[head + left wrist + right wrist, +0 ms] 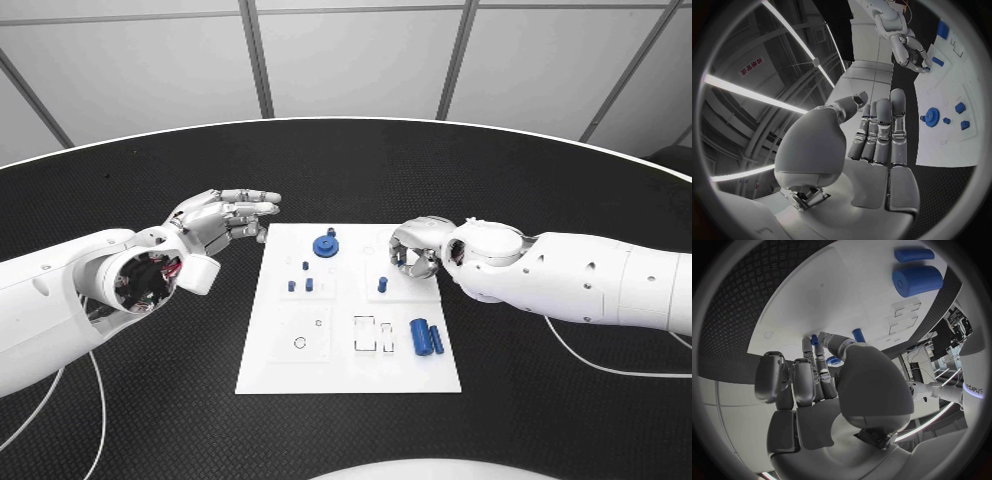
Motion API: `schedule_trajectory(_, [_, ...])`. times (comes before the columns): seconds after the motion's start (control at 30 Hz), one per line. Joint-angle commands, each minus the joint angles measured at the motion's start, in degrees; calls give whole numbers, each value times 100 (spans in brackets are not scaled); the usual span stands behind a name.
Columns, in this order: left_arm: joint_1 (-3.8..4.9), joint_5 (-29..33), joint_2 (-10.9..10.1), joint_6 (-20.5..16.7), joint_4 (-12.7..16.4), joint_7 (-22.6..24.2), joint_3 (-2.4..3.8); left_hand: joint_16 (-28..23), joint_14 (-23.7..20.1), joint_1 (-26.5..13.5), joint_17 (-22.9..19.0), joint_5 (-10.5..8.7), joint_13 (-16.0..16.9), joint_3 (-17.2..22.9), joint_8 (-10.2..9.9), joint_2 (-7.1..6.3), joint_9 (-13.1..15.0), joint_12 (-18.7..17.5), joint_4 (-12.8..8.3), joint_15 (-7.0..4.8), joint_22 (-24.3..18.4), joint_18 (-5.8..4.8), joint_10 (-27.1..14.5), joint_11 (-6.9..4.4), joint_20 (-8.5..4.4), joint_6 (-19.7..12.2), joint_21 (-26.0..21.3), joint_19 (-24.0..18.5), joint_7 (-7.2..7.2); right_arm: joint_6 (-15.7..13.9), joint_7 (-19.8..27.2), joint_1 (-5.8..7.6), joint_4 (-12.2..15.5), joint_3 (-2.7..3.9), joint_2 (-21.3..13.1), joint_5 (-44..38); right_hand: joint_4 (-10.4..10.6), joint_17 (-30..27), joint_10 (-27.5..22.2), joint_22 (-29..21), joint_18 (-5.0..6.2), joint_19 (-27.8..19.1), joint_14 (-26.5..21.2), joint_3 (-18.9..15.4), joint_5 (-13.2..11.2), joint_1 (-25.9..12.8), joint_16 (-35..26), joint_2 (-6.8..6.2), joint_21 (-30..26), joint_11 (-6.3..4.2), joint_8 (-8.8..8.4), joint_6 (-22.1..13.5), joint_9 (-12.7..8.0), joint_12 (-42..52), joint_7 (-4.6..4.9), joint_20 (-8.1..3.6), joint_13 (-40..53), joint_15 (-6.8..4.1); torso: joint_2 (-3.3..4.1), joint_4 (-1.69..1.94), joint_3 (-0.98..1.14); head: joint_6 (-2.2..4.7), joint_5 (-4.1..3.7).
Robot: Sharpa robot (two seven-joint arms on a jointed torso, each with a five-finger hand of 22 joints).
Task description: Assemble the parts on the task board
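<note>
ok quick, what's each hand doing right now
left hand: open, holding nothing, fingers straight beside the task board.
right hand: over the board, fingertips at a small blue part; grip cannot be told.

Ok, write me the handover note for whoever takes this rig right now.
Left hand: holds nothing, fingers extended, hovering off the task board's far left corner.
Right hand: over the board's far right part, fingers down at a small blue peg; whether it grips the peg is unclear.
Blue gear at the far edge, four other small pegs upright, two blue cylinders lying loose.
Left to do: seat the cylinders.

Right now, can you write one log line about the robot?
left hand: open, beside task board | right hand: over board, grip unclear
</note>
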Motion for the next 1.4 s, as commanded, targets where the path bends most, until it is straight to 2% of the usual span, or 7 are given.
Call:
schedule_trajectory(0.03, [0, 0, -2, 1, 4, -4, 0, -28, -54, -13, -8, -8, -5, -21, -27, 29, 5, -38, 4, 0, -7, 43, -11, 20, 15, 14, -29, -25, 22, -13, -14, -3, -6, 0, 13, 0, -71, 13, 138, 249, -110, 59, 211, 34, -19, 16, 31, 81, 42, -52, 53, 76, 22, -20, 7, -16, -19, -53, 4, 5, -1, -5, -10])
schedule_trajectory(0.33, [0, 0, -6, 5, 9, -31, 0, -33, -53, 2, -10, -8, -4, -23, -42, 41, 3, -49, -1, 4, -14, 42, -18, 27, 16, 0, -35, -19, 32, -68, -103, -18, -17, 0, 17, -141, -256, 30, 331, 340, -132, 90, 213, 134, -7, 120, 46, 184, 145, -88, 108, 197, 99, -41, -13, -36, -25, -88, 3, -2, 0, -24, -12])
schedule_trajectory(0.73, [1, -1, -7, 26, 10, -77, 0, -40, -52, 20, -13, -9, -6, -31, -64, 41, -1, -71, -13, 11, -21, 41, -39, 39, 19, -21, -42, -11, 44, -308, -159, -21, 108, 0, -50, -189, -300, 22, 371, 373, -140, 102, 211, 162, 10, 131, 41, 188, 183, -92, 112, 217, 114, -57, -13, -41, -25, -96, -7, -7, 5, -30, -23])
schedule_trajectory(0.93, [1, -1, -10, 44, 11, -106, 0, -42, -53, 20, -14, -9, -6, -35, -69, 38, -2, -77, -14, 14, -23, 41, -47, 43, 20, -26, -44, -10, 48, -407, -175, -22, 187, 1, -102, -191, -307, 17, 383, 382, -142, 105, 210, 158, 20, 114, 38, 174, 192, -90, 113, 225, 121, -67, -9, -42, -26, -98, -3, -3, 0, -31, -30])
schedule_trajectory(1.23, [1, -1, -13, 65, 5, -152, 0, -47, -55, 19, -17, -9, -8, -46, -81, 33, -4, -94, -15, 21, -28, 39, -69, 52, 25, -35, -50, -9, 56, -497, -226, -21, 449, 2, -301, -192, -312, 19, 404, 401, -147, 112, 210, 146, 27, 76, 40, 154, 215, -92, 116, 241, 133, -83, -9, -46, -28, -98, -3, -3, -2, -39, -32])
schedule_trajectory(1.4, [1, -1, -16, 71, 0, -166, 0, -47, -55, 19, -17, -9, -8, -46, -81, 33, -4, -94, -15, 21, -28, 39, -69, 52, 25, -35, -50, -9, 56, -587, -271, -19, 737, 4, -503, -192, -313, 21, 408, 426, -154, 123, 210, 144, 27, 71, 42, 151, 248, -93, 117, 244, 135, -85, -11, -47, -28, -99, -9, -9, 0, -50, -28])
